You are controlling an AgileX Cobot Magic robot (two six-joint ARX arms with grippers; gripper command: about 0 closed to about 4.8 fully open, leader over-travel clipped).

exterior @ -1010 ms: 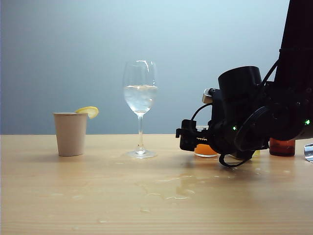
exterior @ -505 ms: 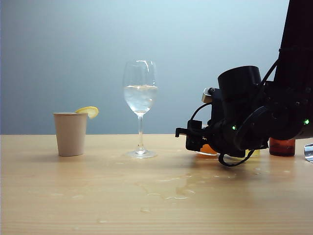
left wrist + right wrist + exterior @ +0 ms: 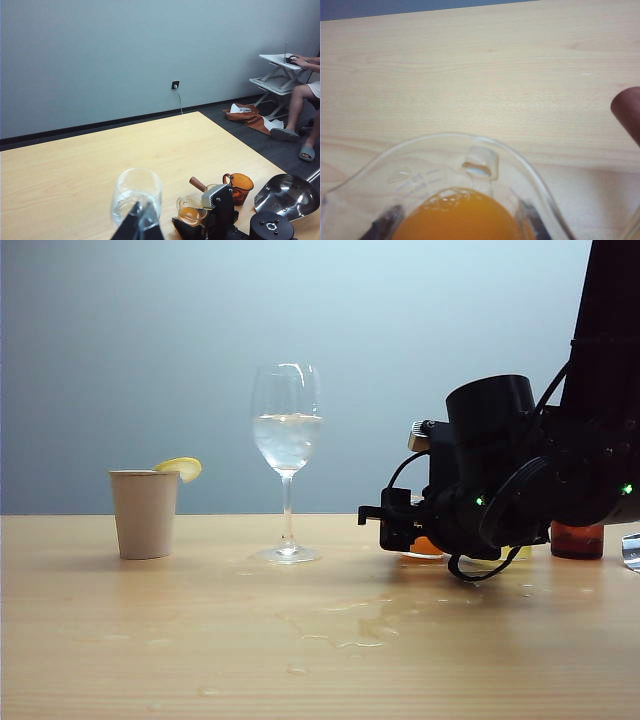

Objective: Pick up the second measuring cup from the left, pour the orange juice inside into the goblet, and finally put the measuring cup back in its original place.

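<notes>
Several vessels share the wooden table (image 3: 200, 640): a paper cup (image 3: 144, 513) with a lemon slice (image 3: 180, 468) far left, the goblet (image 3: 287, 460) of clear liquid in the middle, and, largely hidden behind the right arm, an amber cup (image 3: 577, 539) and a steel scoop (image 3: 286, 195), with a wet spill (image 3: 350, 625) in front. Faint graduation marks on the measuring cup (image 3: 465, 190) are too blurred to read (the right wrist view is filled by its flared rim and the orange juice (image 3: 457, 217)). Low over the table right of the goblet, the right gripper (image 3: 400, 527) has its fingers (image 3: 385, 222) clamped against both sides of the measuring cup, which stands on the table, while the left gripper (image 3: 137, 227) hangs above the goblet with its tips close together, though whether fully together I cannot tell.
</notes>
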